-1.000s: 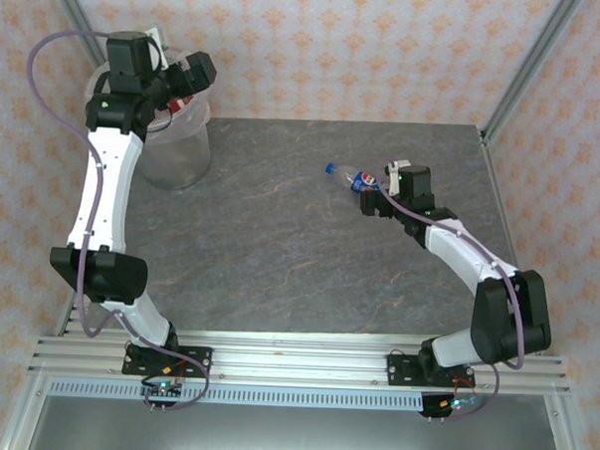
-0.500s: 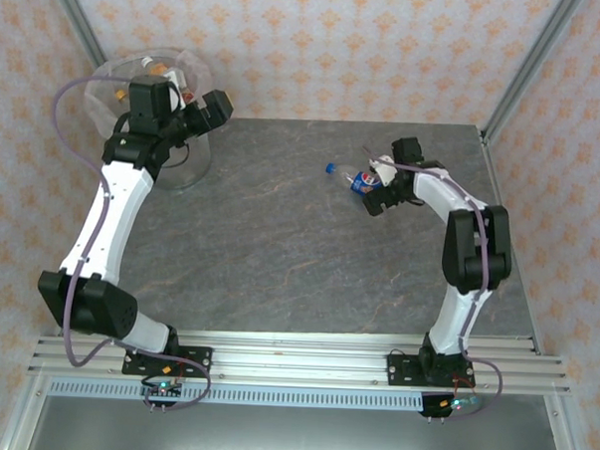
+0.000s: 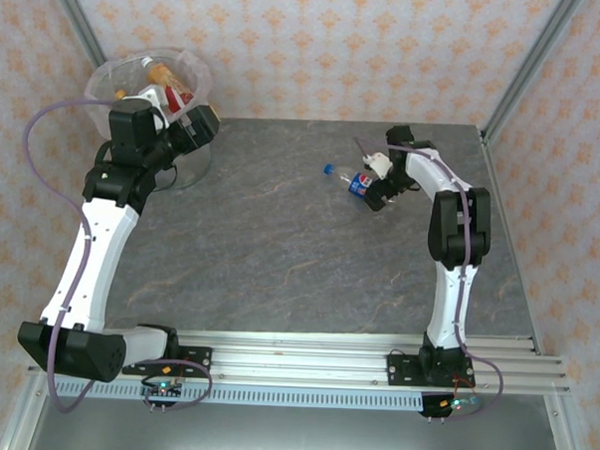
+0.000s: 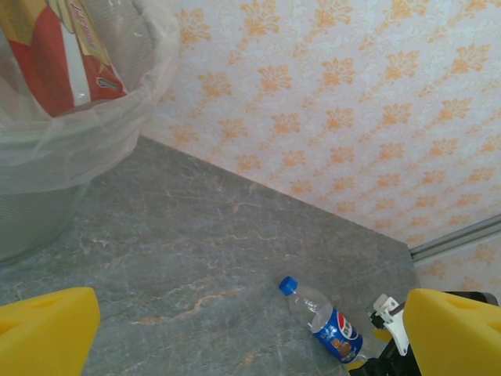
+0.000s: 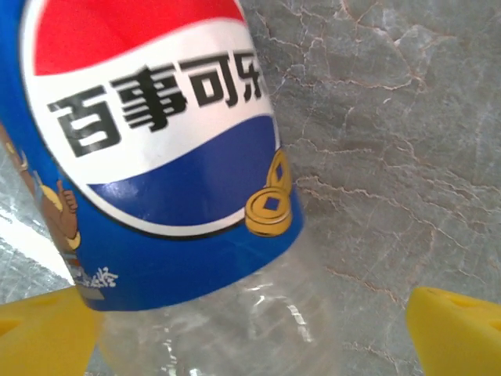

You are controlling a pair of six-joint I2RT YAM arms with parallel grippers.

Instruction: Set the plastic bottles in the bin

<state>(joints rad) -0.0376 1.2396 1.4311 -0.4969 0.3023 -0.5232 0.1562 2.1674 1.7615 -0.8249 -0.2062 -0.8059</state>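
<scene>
Top external view: a grey tabletop point(image 3: 279, 254) is recorded, with the bin point(image 3: 195, 161) at its far left corner. An orange plastic bottle and a red packet are lodged inside it. One blue-capped Pepsi bottle point(image 3: 357, 181) is found lying on its side, right of centre. The right pincer point(image 3: 374, 190) is spread about that bottle's base — one fingertip is seen clear of it. The left pincer point(image 3: 200, 124) is held beside the bin's rim — spread wide, nothing gripped.
</scene>
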